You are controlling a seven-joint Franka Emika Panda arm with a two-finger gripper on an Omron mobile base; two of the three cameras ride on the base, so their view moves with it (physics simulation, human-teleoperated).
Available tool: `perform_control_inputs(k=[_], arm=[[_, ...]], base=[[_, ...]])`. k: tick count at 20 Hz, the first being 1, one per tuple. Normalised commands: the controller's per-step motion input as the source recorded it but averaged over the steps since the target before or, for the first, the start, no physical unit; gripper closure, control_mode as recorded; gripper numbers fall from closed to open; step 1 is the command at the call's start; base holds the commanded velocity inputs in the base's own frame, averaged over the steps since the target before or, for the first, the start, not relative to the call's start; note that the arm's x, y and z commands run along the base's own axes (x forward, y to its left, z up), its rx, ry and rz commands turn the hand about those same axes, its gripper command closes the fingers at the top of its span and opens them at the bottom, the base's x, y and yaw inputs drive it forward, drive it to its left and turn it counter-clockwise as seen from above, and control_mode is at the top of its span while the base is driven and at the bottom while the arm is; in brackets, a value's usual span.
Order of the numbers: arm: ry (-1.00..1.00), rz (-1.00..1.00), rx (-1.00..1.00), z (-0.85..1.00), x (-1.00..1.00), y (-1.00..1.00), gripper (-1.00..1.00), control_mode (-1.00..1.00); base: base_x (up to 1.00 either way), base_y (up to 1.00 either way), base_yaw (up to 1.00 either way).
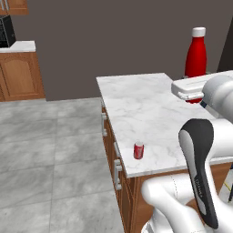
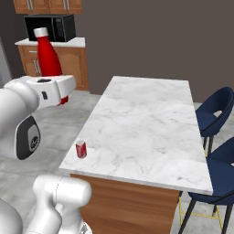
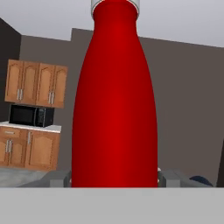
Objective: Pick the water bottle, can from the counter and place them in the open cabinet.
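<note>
The tall glossy red water bottle (image 1: 195, 57) (image 2: 48, 57) (image 3: 114, 100) stands upright in the air, and its white cap is on top. My gripper (image 1: 195, 96) (image 2: 62, 98) (image 3: 114, 177) is shut on the bottle's lower body, with a fingertip (image 3: 65, 177) on either side. The bottle hangs higher than the white marble counter (image 1: 145, 104) (image 2: 146, 123), beside its far left corner as the right base view shows it. The small red can (image 1: 139, 150) (image 2: 81, 149) stands upright near the counter's near corner, well apart from the gripper. The open cabinet is out of view.
A black microwave (image 2: 50, 27) (image 3: 30, 116) sits on a far counter over low wooden cabinets (image 1: 20, 75), with closed wall cabinets (image 3: 37, 83) above. Two blue chairs (image 2: 215, 112) stand along the counter's right side. Grey tiled floor (image 1: 50, 150) lies to the left.
</note>
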Motion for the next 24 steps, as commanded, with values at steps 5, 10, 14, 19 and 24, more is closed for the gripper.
perform_control_inputs(k=[5,10,14,19,24], arm=[[0.0,0.0,-0.01,0.0,0.0,0.02,1.0,1.0],[0.0,0.0,0.0,0.0,0.0,0.0,1.0,1.0],[0.0,0.0,0.0,0.0,0.0,0.0,1.0,1.0],[0.0,0.0,0.0,0.0,0.0,0.0,1.0,1.0],[0.0,0.0,0.0,0.0,0.0,0.0,1.0,1.0]], base=[[0.0,0.0,0.0],[-0.05,0.0,0.0],[-0.05,0.0,0.0],[-0.44,0.0,0.0],[-0.63,0.09,0.19]])
